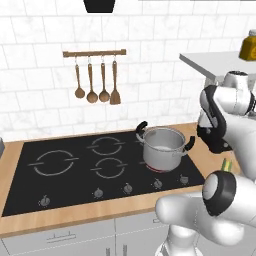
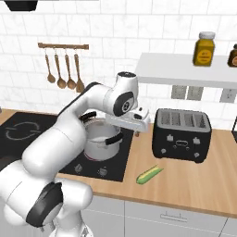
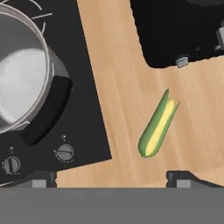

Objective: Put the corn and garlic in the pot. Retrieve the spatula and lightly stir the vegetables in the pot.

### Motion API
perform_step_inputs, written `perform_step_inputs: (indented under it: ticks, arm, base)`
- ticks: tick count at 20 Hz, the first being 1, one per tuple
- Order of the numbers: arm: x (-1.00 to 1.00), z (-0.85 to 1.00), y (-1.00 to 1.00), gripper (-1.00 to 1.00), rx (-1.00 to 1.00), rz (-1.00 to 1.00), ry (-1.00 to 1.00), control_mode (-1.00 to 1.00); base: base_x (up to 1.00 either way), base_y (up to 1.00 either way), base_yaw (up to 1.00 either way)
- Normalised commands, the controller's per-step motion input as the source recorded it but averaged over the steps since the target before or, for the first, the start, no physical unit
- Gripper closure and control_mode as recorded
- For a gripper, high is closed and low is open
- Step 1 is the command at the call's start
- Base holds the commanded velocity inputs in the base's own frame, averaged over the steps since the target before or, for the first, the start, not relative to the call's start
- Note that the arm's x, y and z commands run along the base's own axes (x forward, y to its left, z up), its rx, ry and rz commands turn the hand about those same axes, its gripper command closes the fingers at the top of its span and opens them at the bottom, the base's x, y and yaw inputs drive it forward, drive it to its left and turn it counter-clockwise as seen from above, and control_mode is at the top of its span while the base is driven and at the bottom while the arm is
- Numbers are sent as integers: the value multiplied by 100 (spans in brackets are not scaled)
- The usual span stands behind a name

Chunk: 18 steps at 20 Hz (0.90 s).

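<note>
While your gripper (image 3: 111, 177) hangs with jaws spread wide, holding nothing, the small yellow-green corn cob (image 3: 158, 124) lies on the wooden counter right of the shiny steel pot (image 2: 102, 139); descend off-centre and you could roll it away.

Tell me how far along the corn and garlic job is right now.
Nothing looks done: the pot on the stove looks empty. The open gripper hangs above the corn lying on the counter, holding nothing. Loading both vegetables, fetching the spatula and stirring remain.
</note>
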Motion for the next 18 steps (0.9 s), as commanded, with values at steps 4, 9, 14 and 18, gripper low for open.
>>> perform_step_inputs:
  ticks: [4, 9, 14, 18]
  arm:
    - [0, -67, -94, -100, 0, -10, 14, -100]
    - [10, -59, -62, -100, 0, -3, 10, -100]
    - [14, -59, -38, -100, 1, 0, 5, -100]
    - [14, -59, -32, -100, 2, 0, 4, -100]
  base:
    - [0, 0, 0]
    - [0, 0, 0]
    - [0, 0, 0]
    - [0, 0, 0]
